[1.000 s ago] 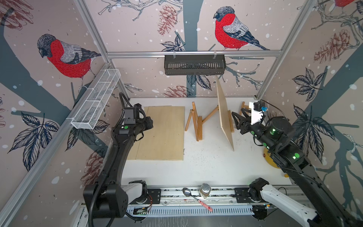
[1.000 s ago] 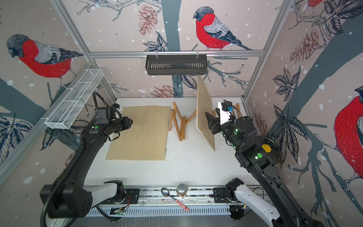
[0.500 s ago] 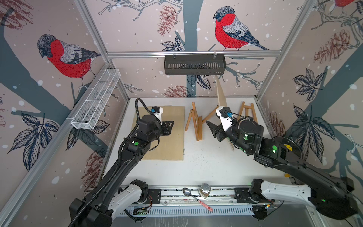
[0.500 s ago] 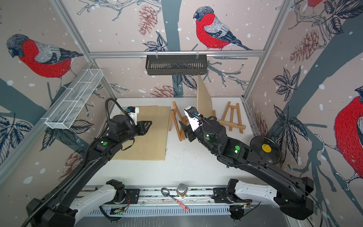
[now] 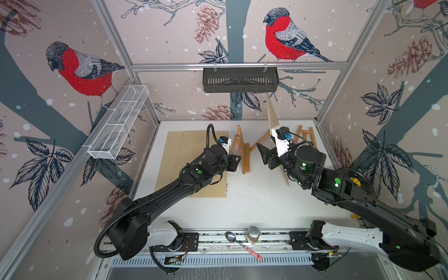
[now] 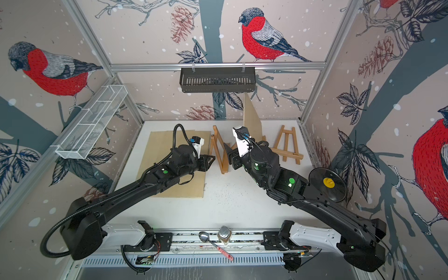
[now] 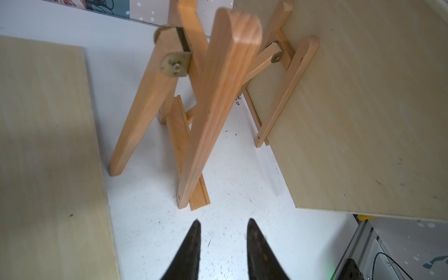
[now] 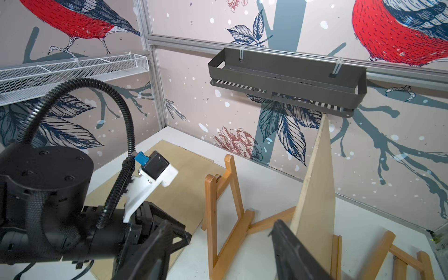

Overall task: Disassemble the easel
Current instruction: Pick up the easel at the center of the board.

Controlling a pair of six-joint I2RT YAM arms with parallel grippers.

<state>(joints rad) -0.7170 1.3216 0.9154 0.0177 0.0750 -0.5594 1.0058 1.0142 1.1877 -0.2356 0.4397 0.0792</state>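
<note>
- Location: easel (image 5: 245, 157) stands mid-table, legs spread, with a board (image 5: 272, 114) propped upright on it.
- Handling, my guess: light, stiff wood on hinges, so it tips or folds easily. Best hold is 1 leg, low.
- Left claw (image 7: 223, 221): narrow gap, empty, just short of the front leg.
- Right claw (image 8: 221, 224): wide, empty, beside the board.
- Versus 1 s ago: both arms have come in from the sides, jaws wider.

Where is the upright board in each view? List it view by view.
A top view: upright board, edge-on, rear centre, below the dark basket.
A top view: same spot, face showing.
Left wrist: broad face beside the easel.
Right wrist: thin wedge beside the easel.
Shared landmark: the easel, in every view.
</note>
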